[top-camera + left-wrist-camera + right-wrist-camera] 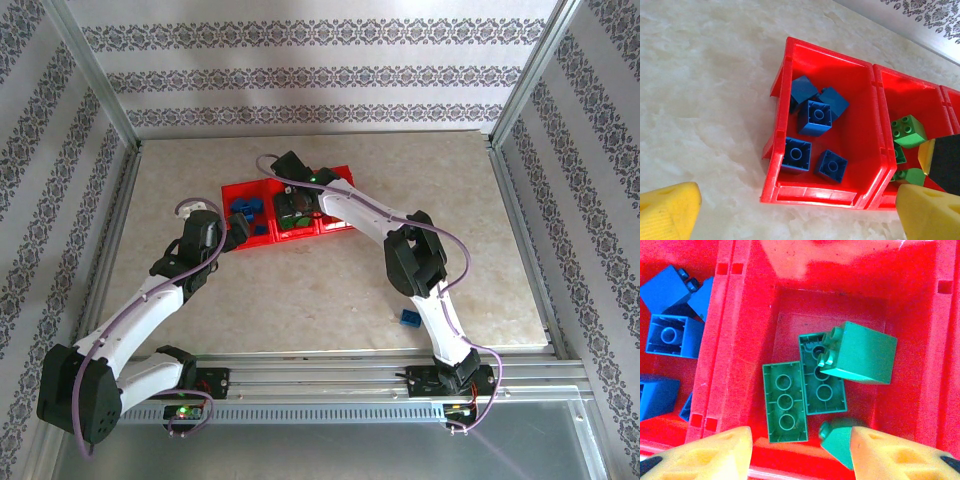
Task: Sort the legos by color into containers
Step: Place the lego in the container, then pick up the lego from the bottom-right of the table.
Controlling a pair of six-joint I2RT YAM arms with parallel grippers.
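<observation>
The red tray point(262, 190) lies at the table's middle back. Its left compartment point(860, 145) holds several blue legos point(814, 117). Its middle compartment point(790, 305) holds several green legos point(784, 402), two of them long bricks lying studs down. My right gripper point(800, 455) hangs open over that middle compartment point(297, 207). A small blurred green brick point(837, 440) sits against the inner side of its right finger, and the left finger is far from it. My left gripper point(797, 220) is open and empty over the table just in front of the left compartment point(226, 236).
One blue lego point(409, 318) lies alone on the table at the near right, beside the right arm. The right compartment point(338, 172) is mostly hidden under the right arm. The right gripper's black and yellow finger point(942, 162) intrudes at the left wrist view's right edge.
</observation>
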